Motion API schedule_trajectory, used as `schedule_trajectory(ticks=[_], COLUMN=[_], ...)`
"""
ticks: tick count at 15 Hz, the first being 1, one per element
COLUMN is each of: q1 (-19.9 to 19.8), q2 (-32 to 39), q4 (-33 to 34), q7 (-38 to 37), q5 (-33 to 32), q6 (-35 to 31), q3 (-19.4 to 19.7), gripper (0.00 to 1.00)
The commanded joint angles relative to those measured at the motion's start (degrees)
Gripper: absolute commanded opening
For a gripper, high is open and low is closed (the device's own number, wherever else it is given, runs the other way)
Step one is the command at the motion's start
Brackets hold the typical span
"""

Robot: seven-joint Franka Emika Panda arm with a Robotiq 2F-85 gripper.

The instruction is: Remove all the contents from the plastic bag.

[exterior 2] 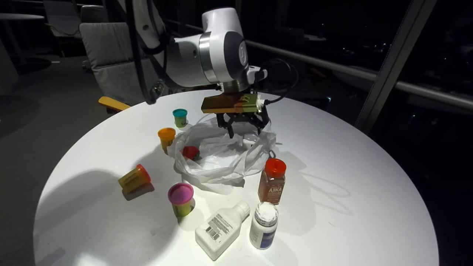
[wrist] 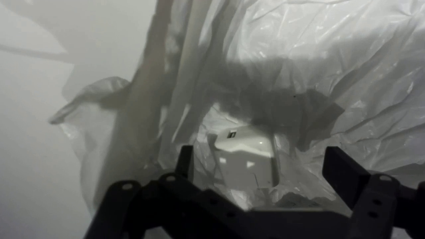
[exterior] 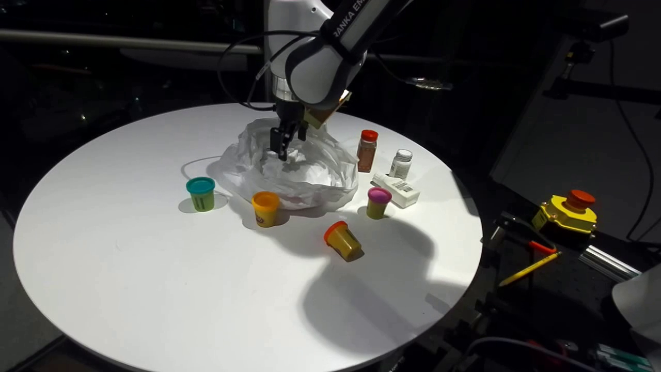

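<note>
8 things on my round white table (exterior: 155, 289)
I see a plastic bag (exterior: 304, 199); standing, a teal-lidded dough tub (exterior: 201, 196), orange-lidded dough tub (exterior: 266, 211), pink-lidded tub (exterior 2: 181, 200), red-capped jar (exterior 2: 272, 184), pill bottle (exterior 2: 263, 227); lying, a red-lidded tub (exterior: 344, 242), white bottle (exterior 2: 221, 229).

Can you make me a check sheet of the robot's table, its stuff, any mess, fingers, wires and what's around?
Surface: white table, shadowed in places.
Job's things: bag open, red thing and white thing inside. Outside, upright: teal-lidded tub, orange-lidded tub, pink-lidded tub, jar, round bottle; lying: red-lidded tub, boxy bottle.
Clutter: yellow stick off the table.
Fingers: open, holding nothing.
Cables: black cable hanging by the arm.
Surroundings: grey chair; rest mostly dark.
</note>
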State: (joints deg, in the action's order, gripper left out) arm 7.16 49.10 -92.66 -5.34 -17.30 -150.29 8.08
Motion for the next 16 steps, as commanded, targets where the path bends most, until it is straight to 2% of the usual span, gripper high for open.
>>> schedule_trajectory(ticks=[1,3,7,10,16], q1=[-2.67,-3.70,-4.45,-4.74,-4.69], q2=[3.04,4.07,5.91,7.08,8.36], q4=[5.73,7.43,10.23,11.97,13.97], q7=[3.43,4.57,5.45,5.68,5.44], q5=[2.93,4.06,5.56,6.47,6.88], q6=[2.66,3.58,5.26,6.07,7.13], q3=[-2.34,-3.32,-4.11,-4.40,-4.38], gripper=[1.00,0.90,0.93,0.92,0.43])
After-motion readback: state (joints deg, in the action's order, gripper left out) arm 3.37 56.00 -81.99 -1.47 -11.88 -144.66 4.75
